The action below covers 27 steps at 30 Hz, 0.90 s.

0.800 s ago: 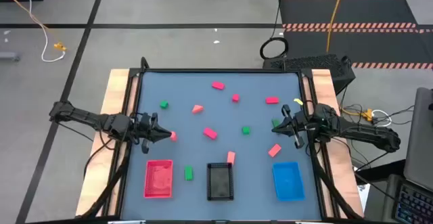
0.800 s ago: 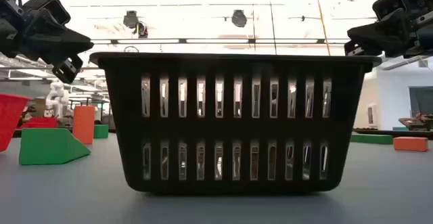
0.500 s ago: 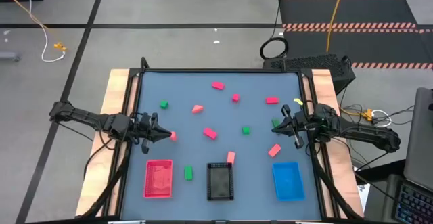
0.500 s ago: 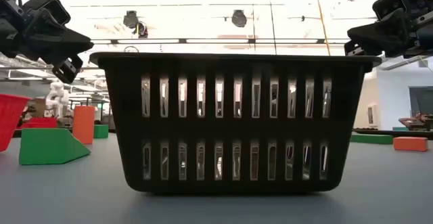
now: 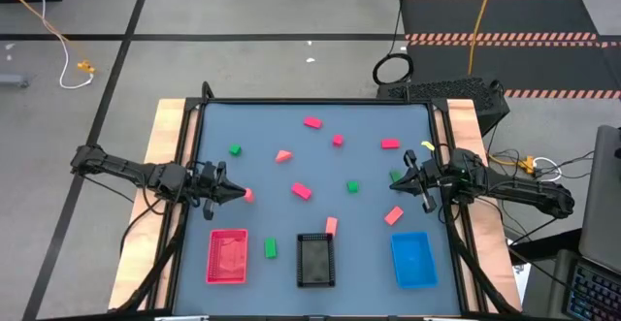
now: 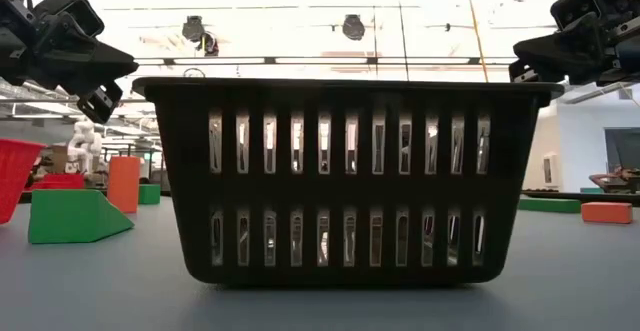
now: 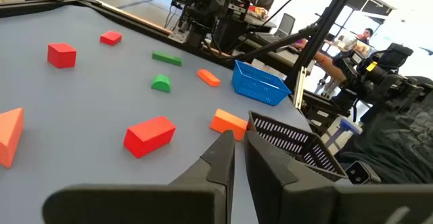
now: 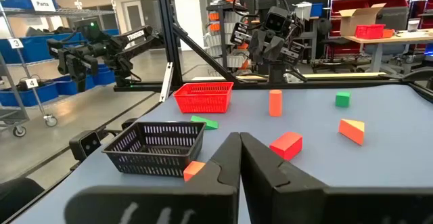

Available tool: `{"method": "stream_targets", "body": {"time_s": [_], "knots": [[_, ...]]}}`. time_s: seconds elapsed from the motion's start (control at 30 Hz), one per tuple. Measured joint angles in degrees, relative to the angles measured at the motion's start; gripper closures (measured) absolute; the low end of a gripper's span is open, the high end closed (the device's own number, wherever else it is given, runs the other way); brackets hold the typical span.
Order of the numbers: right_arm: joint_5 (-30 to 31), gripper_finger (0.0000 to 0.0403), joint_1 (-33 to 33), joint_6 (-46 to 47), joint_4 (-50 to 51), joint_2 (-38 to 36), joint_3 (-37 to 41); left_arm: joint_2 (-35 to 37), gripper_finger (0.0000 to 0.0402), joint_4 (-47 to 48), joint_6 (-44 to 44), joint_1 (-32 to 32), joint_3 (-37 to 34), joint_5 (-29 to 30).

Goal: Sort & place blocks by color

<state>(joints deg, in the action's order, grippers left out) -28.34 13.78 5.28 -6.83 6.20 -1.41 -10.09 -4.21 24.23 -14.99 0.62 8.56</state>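
1. Blocks [image 5: 301, 191] lay scattered across the table [image 5: 262, 117], every one outside the trays. None was in a gripper.
2. Change noted: none. Block positions and both arms matched the views taken a moment earlier. I judged that sorting had not begun, or stood paused, with the whole job still ahead.
3. Left gripper [image 5: 231, 194] was clenched on nothing, fingers pressed together. It hung over the left side of the table with its tip just beside a pink block [image 5: 247, 195].
4. Right gripper [image 5: 398, 186] was likewise clenched and empty. It hung over the right side, close to a green block [image 5: 395, 176].
5. Count of blocks from above: twelve.
   - Green: four, namely one at the far left [image 5: 236, 150], one mid-table [image 5: 352, 186], the one by the right gripper, and one between the red and black trays [image 5: 270, 248].
   - Red, pink or salmon: eight, including one wedge [image 5: 283, 155]. I could not split these shades reliably.
6. Count of trays: three, in a row along the near edge. They were red [image 5: 228, 256], black [image 5: 315, 260] and blue [image 5: 412, 259], and no block was visible inside any of them.
7. Count of arms: two, both stationary.
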Motion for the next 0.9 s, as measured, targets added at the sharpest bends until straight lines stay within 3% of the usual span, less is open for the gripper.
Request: {"method": "stream_targets", "body": {"time_s": [0.77, 0.9], "knots": [[0.0, 0.0403, -0.01, -0.03, 0.0, 0.0, -0.01, -0.01, 0.0364, 0.0, 0.0, -0.01, -0.02, 0.02], [0.28, 0.0403, 0.0, -11.72, -0.27, -0.02, -0.01, 0.0, 0.0364, -0.01, 0.0, 0.0, -0.02, 0.01]]}}
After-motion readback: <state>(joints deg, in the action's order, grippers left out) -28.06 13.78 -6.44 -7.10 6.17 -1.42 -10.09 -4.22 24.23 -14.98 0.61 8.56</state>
